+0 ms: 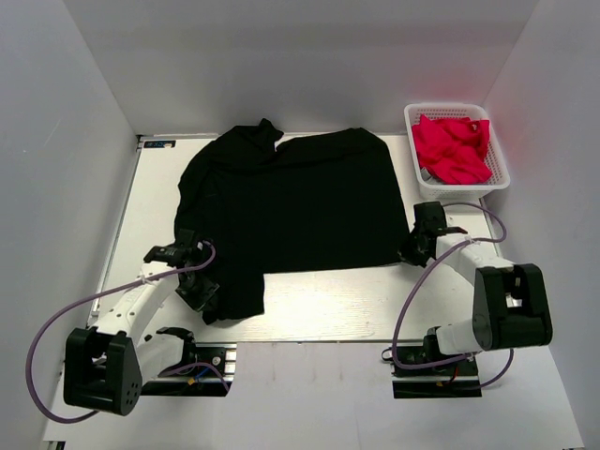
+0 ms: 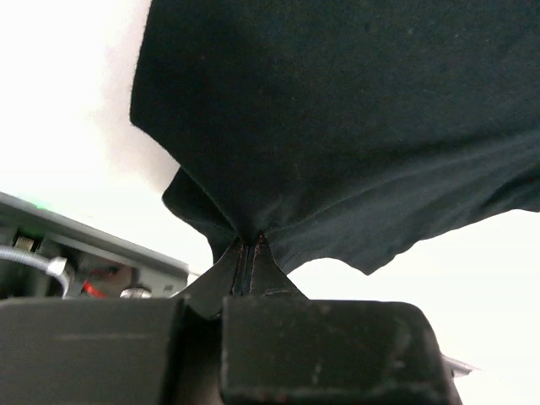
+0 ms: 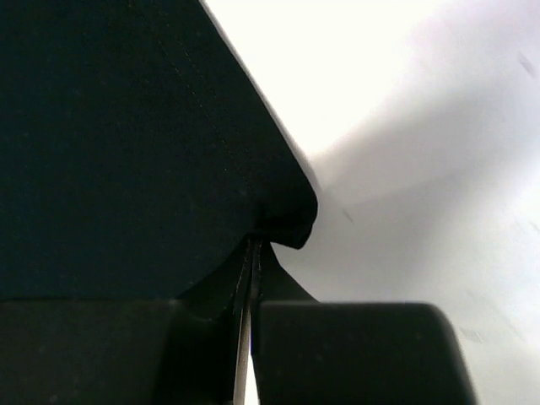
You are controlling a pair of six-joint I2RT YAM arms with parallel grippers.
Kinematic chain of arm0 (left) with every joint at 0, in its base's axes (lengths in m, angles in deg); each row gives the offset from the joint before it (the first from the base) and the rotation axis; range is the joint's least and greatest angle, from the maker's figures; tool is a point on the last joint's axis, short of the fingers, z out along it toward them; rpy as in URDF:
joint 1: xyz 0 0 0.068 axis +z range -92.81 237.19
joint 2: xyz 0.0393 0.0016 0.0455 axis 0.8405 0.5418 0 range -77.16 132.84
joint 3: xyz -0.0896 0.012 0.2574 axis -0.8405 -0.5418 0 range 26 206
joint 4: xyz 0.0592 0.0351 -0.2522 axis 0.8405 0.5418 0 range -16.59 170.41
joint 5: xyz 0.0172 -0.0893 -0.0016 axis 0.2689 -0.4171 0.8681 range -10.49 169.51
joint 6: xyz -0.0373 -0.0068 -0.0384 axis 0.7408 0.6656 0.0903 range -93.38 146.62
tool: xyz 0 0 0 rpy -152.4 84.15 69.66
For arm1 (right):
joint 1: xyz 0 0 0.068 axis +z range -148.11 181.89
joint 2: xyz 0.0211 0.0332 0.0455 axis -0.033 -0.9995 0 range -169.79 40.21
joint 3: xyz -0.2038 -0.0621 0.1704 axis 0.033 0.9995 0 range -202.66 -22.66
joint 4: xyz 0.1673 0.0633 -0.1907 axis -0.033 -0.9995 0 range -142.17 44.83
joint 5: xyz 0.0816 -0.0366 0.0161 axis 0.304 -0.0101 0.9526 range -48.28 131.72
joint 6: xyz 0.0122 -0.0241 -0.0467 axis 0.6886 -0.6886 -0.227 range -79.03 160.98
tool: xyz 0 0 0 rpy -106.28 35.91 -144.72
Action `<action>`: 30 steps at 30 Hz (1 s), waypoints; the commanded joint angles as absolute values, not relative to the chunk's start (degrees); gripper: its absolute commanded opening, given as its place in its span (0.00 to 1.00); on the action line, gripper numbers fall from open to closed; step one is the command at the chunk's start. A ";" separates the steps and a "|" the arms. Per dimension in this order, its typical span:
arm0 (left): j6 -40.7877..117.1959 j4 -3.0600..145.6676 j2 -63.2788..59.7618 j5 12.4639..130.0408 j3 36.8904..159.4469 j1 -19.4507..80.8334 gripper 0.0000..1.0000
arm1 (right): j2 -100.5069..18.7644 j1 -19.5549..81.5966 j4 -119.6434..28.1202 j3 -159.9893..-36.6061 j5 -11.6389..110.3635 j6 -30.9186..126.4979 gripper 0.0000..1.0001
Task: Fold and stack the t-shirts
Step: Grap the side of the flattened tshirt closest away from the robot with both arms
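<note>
A black t-shirt (image 1: pixel 291 202) lies spread over the middle of the white table. My left gripper (image 1: pixel 199 283) is shut on its near left edge; the left wrist view shows the black cloth (image 2: pixel 337 126) bunching into the closed fingertips (image 2: pixel 251 240). My right gripper (image 1: pixel 410 247) is shut on the shirt's near right corner; the right wrist view shows the black corner (image 3: pixel 126 143) pinched between the closed jaws (image 3: pixel 254 243). Pinkish-red shirts (image 1: pixel 452 147) lie in a white basket at the back right.
The white basket (image 1: pixel 497 178) stands at the table's back right corner, just behind my right arm. White walls close in the table on the left, back and right. Both arm bases (image 1: pixel 103 370) sit at the near edge.
</note>
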State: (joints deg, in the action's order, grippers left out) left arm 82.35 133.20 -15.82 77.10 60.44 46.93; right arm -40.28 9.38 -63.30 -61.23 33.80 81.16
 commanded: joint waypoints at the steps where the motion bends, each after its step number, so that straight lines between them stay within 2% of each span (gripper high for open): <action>1: 82.00 139.23 -18.62 74.86 62.21 46.82 0.00 | -36.70 9.36 -74.60 -62.04 30.91 80.70 0.00; 8: 78.83 140.73 -21.97 69.67 63.35 46.82 0.00 | -29.93 9.37 -80.94 -60.98 34.42 77.71 0.00; 16: 74.52 132.04 -12.84 67.65 71.43 46.82 0.00 | -34.23 9.89 -77.69 -66.25 37.24 74.03 0.00; 22: 73.29 126.94 -8.00 73.09 78.99 46.82 0.00 | -38.44 9.80 -76.19 -73.45 39.26 69.72 0.00; 30: 71.10 122.63 1.91 78.72 90.15 47.96 0.00 | -43.89 9.46 -77.33 -82.50 36.19 68.31 0.00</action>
State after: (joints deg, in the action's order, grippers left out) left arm 72.95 126.16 -0.55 74.98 85.85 47.65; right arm -42.31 9.58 -77.68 -78.30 37.47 69.99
